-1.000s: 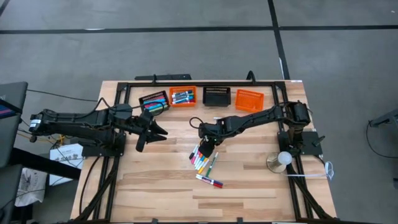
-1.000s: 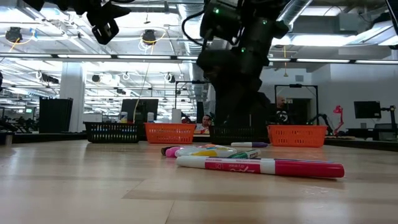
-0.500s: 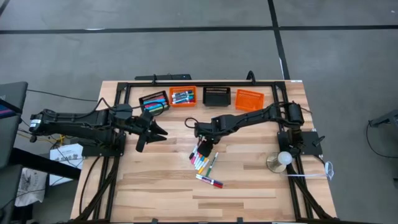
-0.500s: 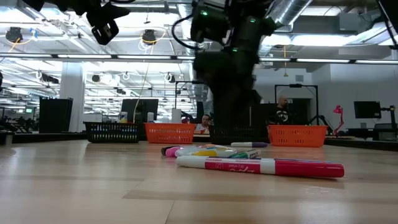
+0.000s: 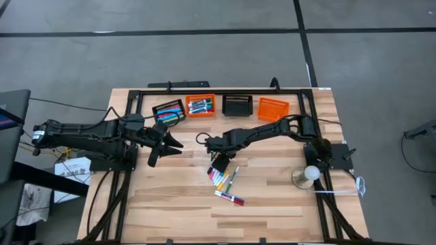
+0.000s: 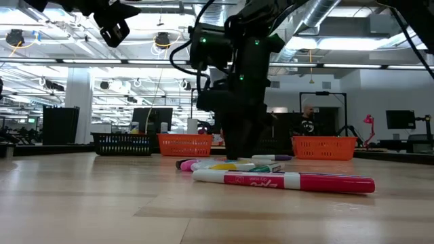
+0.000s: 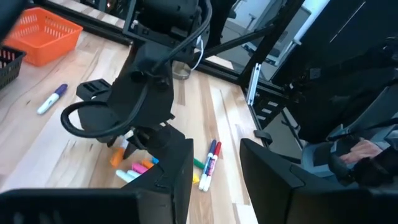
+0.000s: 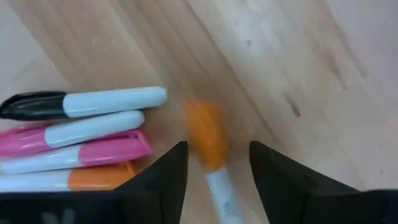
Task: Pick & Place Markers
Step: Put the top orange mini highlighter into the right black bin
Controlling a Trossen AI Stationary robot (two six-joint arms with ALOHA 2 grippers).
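Wooden table (image 5: 272,204) — markers (image 5: 223,178) — grey floor (image 5: 204,54)

Four baskets (image 5: 220,105) sat in a row along the table's (image 5: 170,204) far edge; the two on the left held markers. A loose cluster of markers (image 5: 222,178) lay near the table's middle, with one pair (image 5: 229,198) nearer the front edge. The right gripper (image 5: 219,162) stood over the cluster's far end, a marker (image 8: 208,146) lying between its fingers. The left gripper (image 5: 168,144) hung left of the cluster, well apart.
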